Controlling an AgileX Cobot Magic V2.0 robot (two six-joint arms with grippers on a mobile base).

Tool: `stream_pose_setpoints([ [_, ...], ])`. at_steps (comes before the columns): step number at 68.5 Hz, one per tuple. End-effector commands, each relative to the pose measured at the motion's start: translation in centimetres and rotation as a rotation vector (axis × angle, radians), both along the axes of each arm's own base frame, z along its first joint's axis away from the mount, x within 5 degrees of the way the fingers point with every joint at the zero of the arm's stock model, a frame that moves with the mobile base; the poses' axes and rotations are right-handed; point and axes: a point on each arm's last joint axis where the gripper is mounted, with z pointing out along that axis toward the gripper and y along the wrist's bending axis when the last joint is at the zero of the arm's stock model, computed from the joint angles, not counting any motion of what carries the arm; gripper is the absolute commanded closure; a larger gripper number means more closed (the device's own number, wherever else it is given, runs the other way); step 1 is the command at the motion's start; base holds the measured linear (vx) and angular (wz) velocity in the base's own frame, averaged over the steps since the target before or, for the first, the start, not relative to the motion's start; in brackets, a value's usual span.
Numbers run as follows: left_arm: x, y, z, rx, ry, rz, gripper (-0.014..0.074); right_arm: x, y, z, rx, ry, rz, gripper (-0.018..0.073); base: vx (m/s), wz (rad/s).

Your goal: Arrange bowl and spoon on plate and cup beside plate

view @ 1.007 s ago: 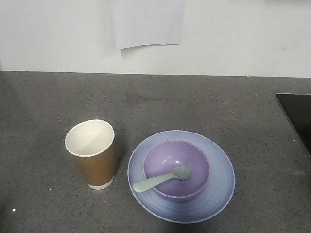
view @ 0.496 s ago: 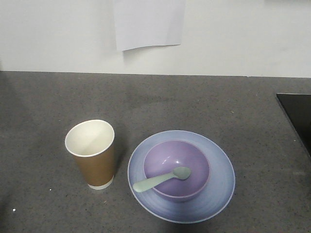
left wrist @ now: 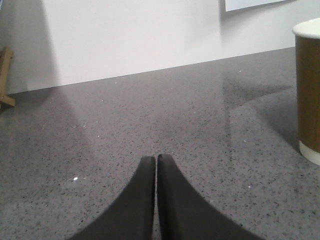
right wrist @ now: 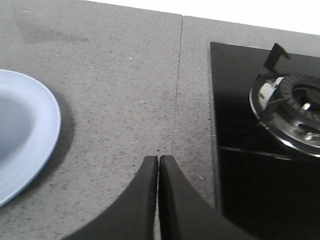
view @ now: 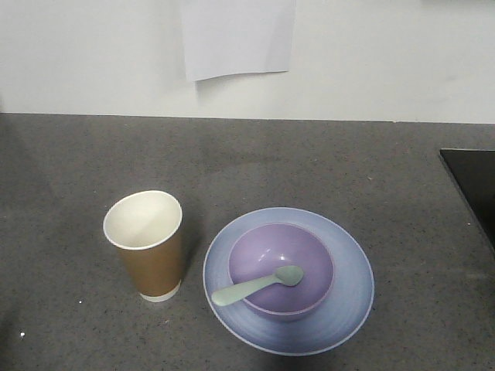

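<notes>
Speckled dark grey stone tabletop (view: 325,166) meets a plain white wall carrying a blank paper sheet (view: 238,37). On it, a glossy lavender bowl (view: 305,255) sits centred on the round periwinkle plate (view: 352,290), a mint-green spoon (view: 255,286) lying inside. Just left stands a tapered brown paper cup (view: 147,246). Left gripper (left wrist: 155,161) and right gripper (right wrist: 158,161) are both closed, empty, the right near a black hob (right wrist: 250,150).

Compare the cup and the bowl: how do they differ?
The cup is tall, tapered and brown with a white inside; the bowl is low, round and lavender. The cup stands empty on the counter; the bowl sits on the plate with the spoon in it. Both are upright and untouched.
</notes>
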Motion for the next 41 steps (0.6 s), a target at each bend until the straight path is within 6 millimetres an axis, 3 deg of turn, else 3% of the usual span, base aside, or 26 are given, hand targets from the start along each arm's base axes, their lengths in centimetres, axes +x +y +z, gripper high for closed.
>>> stream_pose_setpoints([
  [1,-0.1,0.0,1.1,-0.012,-0.104,0.003,0.0603,-0.1,0.5,0.8,0.075,-0.080,0.038,0.0562,0.00,0.00],
  [9,-0.1,0.0,1.1,-0.012,-0.103,0.003,0.0603,-0.7,0.7,-1.2,0.109,-0.132,0.077,0.0562,0.00,0.00],
  [29,-0.1,0.0,1.1,-0.012,-0.103,0.003,0.0603,-2.3,0.2,-8.9,0.215,-0.256,-0.020,0.0562,0.00,0.00],
  [41,-0.1,0.0,1.1,-0.012,-0.103,0.003,0.0603,-3.3,0.2,-11.1,0.177,-0.348,-0.020,0.0562,0.00,0.00],
])
